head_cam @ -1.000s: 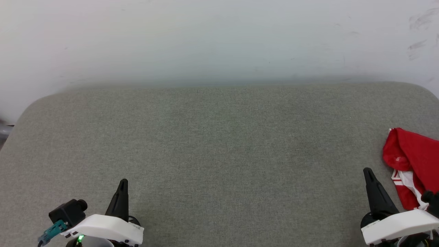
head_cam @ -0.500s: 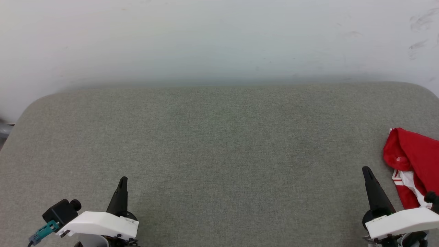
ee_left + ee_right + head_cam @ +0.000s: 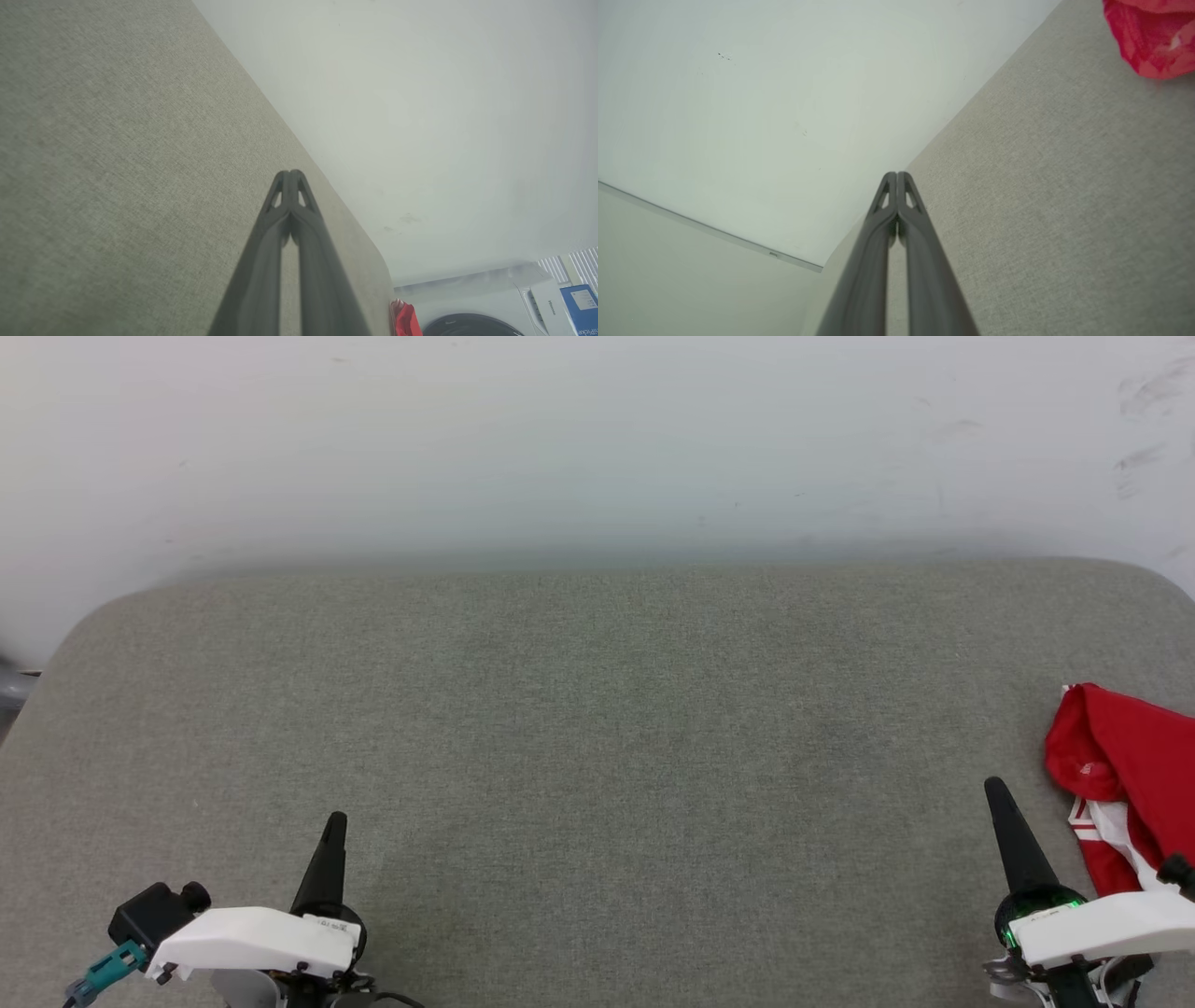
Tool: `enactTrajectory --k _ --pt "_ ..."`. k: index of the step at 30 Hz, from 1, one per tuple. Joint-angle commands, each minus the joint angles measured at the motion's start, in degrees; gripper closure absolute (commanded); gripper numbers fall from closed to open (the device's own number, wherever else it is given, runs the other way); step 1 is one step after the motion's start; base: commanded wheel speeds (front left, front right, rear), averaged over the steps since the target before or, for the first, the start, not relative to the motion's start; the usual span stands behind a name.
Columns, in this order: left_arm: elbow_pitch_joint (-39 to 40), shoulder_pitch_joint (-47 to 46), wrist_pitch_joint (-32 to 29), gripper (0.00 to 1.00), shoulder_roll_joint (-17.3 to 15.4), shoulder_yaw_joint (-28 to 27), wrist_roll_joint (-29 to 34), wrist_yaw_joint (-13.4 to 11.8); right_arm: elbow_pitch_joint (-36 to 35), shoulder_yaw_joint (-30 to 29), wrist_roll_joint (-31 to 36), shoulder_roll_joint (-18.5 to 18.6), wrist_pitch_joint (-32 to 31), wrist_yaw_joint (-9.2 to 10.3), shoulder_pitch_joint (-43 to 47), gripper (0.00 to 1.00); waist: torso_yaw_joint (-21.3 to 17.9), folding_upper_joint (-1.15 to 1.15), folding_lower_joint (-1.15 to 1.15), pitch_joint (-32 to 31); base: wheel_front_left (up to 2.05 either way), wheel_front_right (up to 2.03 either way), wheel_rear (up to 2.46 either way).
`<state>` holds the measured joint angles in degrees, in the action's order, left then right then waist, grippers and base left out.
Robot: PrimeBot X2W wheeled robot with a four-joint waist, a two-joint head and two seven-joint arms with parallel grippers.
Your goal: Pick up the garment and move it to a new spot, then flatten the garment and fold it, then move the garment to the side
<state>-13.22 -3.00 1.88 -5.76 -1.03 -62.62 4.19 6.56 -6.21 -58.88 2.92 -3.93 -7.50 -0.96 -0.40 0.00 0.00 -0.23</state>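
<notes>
The garment [image 3: 1125,770] is a crumpled red heap with a white, red-striped sleeve, lying at the far right edge of the grey fabric-covered table [image 3: 597,728]. A red corner of the garment [image 3: 1150,35] sits at the top right of the right wrist view, and a sliver of the garment [image 3: 405,319] peeks in low in the left wrist view. My right gripper [image 3: 994,788] is shut and empty, just left of the heap and apart from it. My left gripper [image 3: 336,819] is shut and empty at the lower left, far from the garment. Both tips press together in the left wrist view [image 3: 290,173] and the right wrist view [image 3: 896,174].
A pale wall [image 3: 597,439] rises directly behind the table's far edge. A white washing machine [image 3: 472,303] and a blue box [image 3: 581,308] stand beyond the table's right end. The table's corners are rounded.
Both grippers have barely shifted from their places. The garment lies where it was.
</notes>
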Motion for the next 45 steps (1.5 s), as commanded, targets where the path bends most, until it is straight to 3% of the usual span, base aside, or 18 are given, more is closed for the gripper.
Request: enactTrajectory --k 1,45 --pt "0.34 -1.71 -0.45 1.00 0.02 -0.59 -1.58 0.53 0.03 -0.09 -1.92 -0.02 -0.19 0.00 -1.38 1.00 0.01 0.00 0.00 0.01 0.00 0.00 0.00" --pt "-0.54 -3.14 -6.47 1.00 2.15 -4.32 -22.39 2.69 5.62 -0.28 -25.22 -0.06 -2.07 0.01 -4.56 1.00 0.28 0.00 0.00 0.28 0.00 0.00 0.00"
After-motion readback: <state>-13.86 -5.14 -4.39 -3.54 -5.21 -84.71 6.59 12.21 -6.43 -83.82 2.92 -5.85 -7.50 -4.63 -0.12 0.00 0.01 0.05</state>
